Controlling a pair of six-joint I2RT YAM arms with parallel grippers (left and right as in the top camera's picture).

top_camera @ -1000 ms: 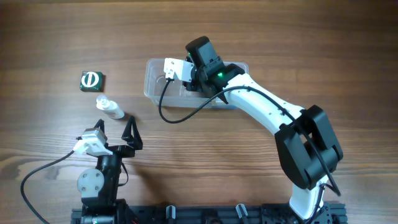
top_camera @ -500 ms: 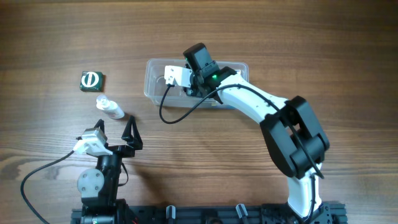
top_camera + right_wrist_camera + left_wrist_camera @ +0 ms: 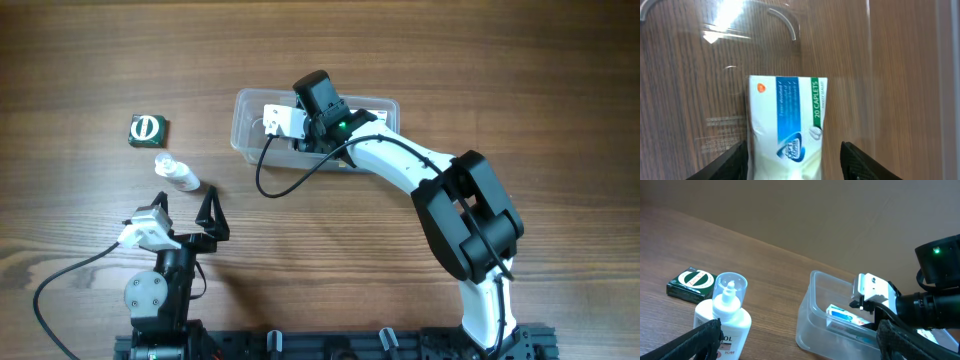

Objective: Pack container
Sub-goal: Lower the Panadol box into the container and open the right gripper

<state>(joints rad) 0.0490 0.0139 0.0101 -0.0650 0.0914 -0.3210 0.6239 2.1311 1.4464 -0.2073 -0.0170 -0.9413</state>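
Note:
The container (image 3: 248, 132) is a clear tub at the table's back centre, also seen in the left wrist view (image 3: 812, 325). My right gripper (image 3: 306, 140) reaches down into it. In the right wrist view a white caplet box (image 3: 785, 120) with a blue and green label lies on the see-through floor (image 3: 890, 75). The right gripper (image 3: 794, 151) stands open around it: the left finger is close to the box's edge, the right one stands apart from it. The same box (image 3: 845, 316) shows through the tub wall. My left gripper (image 3: 185, 208) rests wide open near the front left, holding nothing.
A small white bottle (image 3: 177, 175) with a clear cap lies left of the tub, just ahead of the left gripper (image 3: 797, 330), and looms large in the left wrist view (image 3: 725, 315). A dark green box (image 3: 149, 129) with a round white mark sits further back left (image 3: 690, 282).
The right gripper's jaws have parted and let go of the caplet box inside the tub. The right arm's elbow has swung left. The left arm has not moved.

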